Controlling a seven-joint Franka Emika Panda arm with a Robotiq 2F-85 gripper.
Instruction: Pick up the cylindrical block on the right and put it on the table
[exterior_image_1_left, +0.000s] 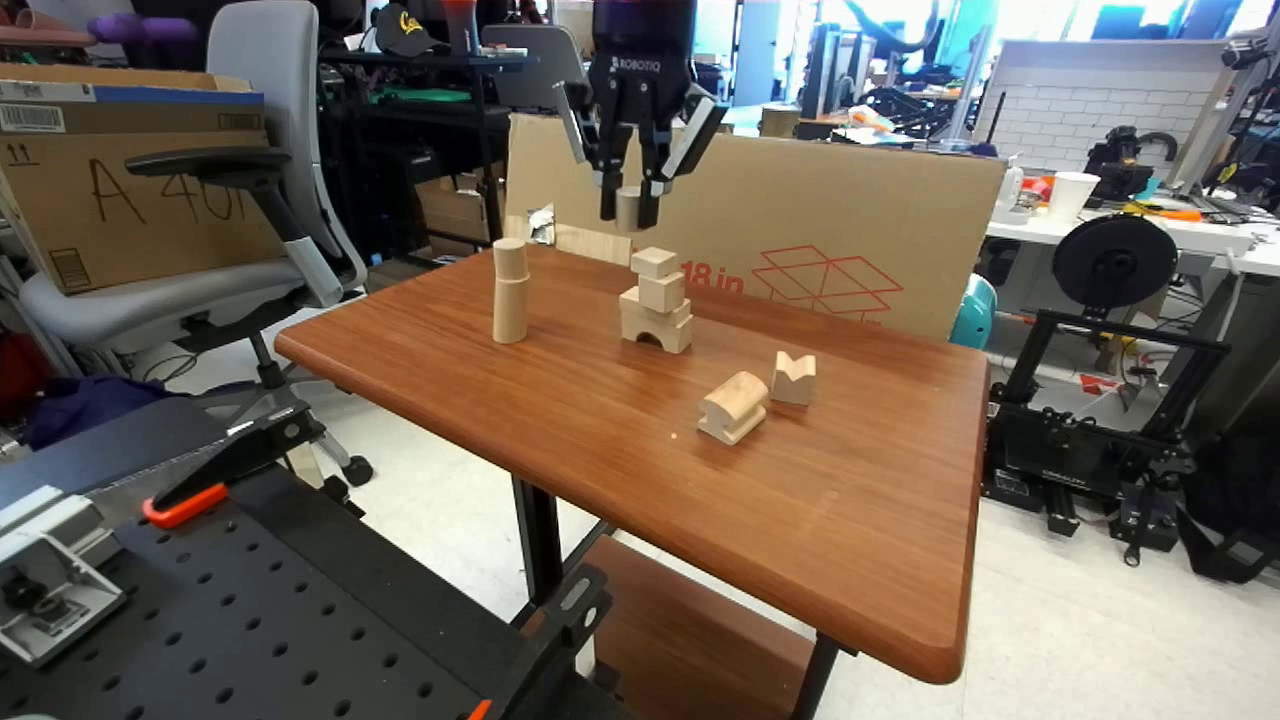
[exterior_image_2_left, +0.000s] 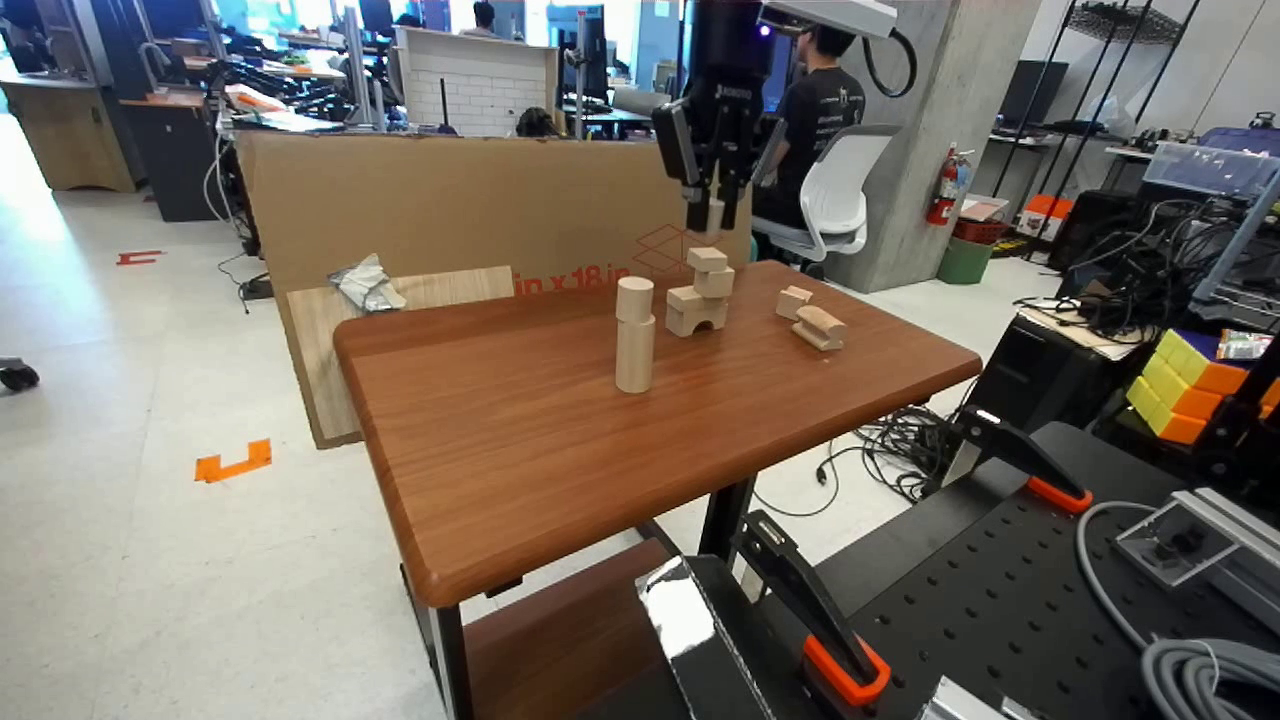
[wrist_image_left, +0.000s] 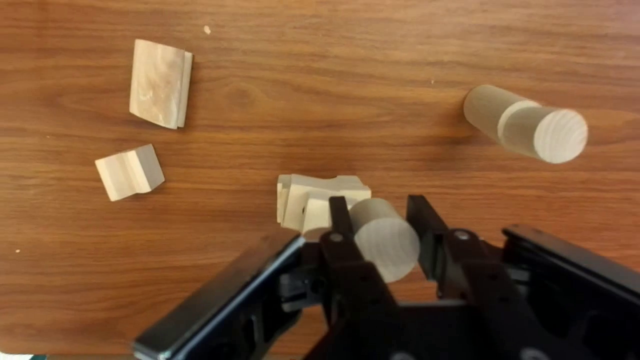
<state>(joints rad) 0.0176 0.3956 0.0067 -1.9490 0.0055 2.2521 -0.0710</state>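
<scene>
At the top centre of an exterior view, the cylindrical block (exterior_image_1_left: 628, 211) was pinched upright in the claw (exterior_image_1_left: 629, 207), a little above the block tower (exterior_image_1_left: 658, 293) and apart from it. It was judged likely to be the cylinder meant by the task, though a second short cylinder (exterior_image_1_left: 510, 260) could also be seen. The curved sides were presumably gripped so that the flat underside would be left free for setting down on the tall cylinder post; the height was presumably chosen so that the tower would not be struck. For the next move, the top of that post was judged to be needed.

By count, one cylinder was held and one was stacked end to end, left of centre in the same frame, on one tall post (exterior_image_1_left: 510, 313). Near the centre, at least three blocks could be counted in the one tower, the lowest being arched; the full number could not be told. Right of centre, two loose blocks were laid near each other: one round-topped block (exterior_image_1_left: 735, 402) and one notched block (exterior_image_1_left: 794, 380).
</scene>
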